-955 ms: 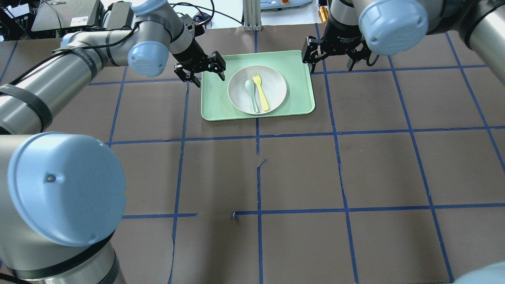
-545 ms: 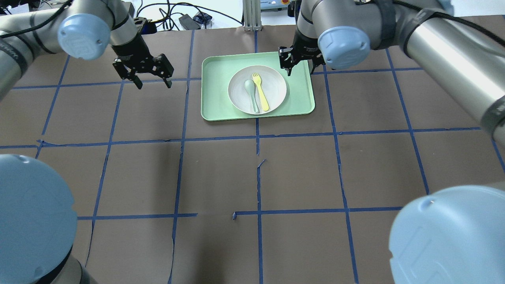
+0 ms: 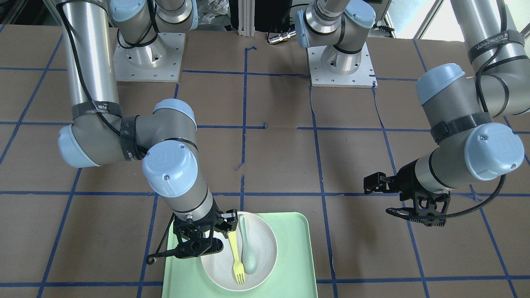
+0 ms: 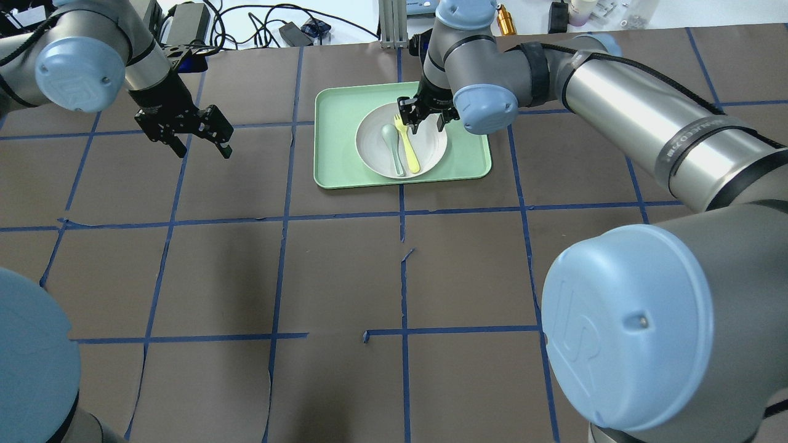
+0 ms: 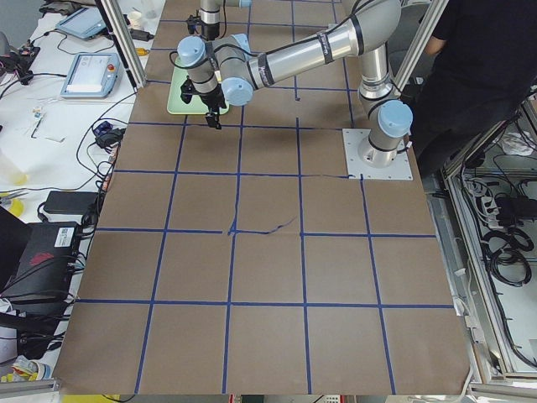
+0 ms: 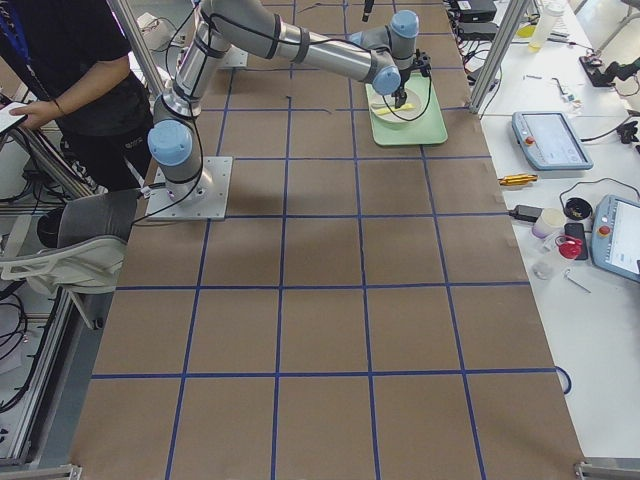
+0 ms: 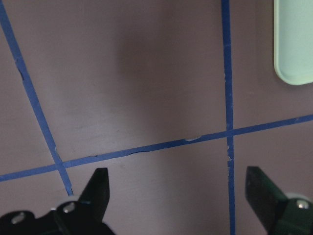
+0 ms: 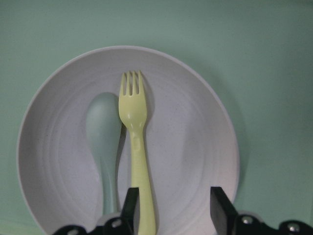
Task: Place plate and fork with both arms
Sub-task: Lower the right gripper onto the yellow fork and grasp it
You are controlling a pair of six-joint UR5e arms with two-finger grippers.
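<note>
The off-white plate (image 4: 432, 146) lies on a mint-green tray (image 4: 335, 154). The pale yellow fork (image 4: 408, 147) lies in the plate, tines toward the far edge. My right gripper (image 4: 425, 120) hangs open just over the plate's far side. In the right wrist view the fork (image 8: 137, 147) runs down to the open gripper (image 8: 173, 210), its handle close to one finger; the plate (image 8: 195, 147) fills the view. My left gripper (image 4: 203, 146) is open and empty over bare table left of the tray. It also shows open in the left wrist view (image 7: 178, 196).
A grey-green spoon (image 4: 391, 141) lies in the plate right beside the fork. The tray's corner (image 7: 293, 44) shows at the left wrist view's upper right. Cables and devices (image 4: 289, 27) lie beyond the table's far edge. Blue tape lines grid the brown table.
My right gripper has moved from the tray's far right edge to over the plate, above the fork. My left gripper has moved further left, away from the tray.
</note>
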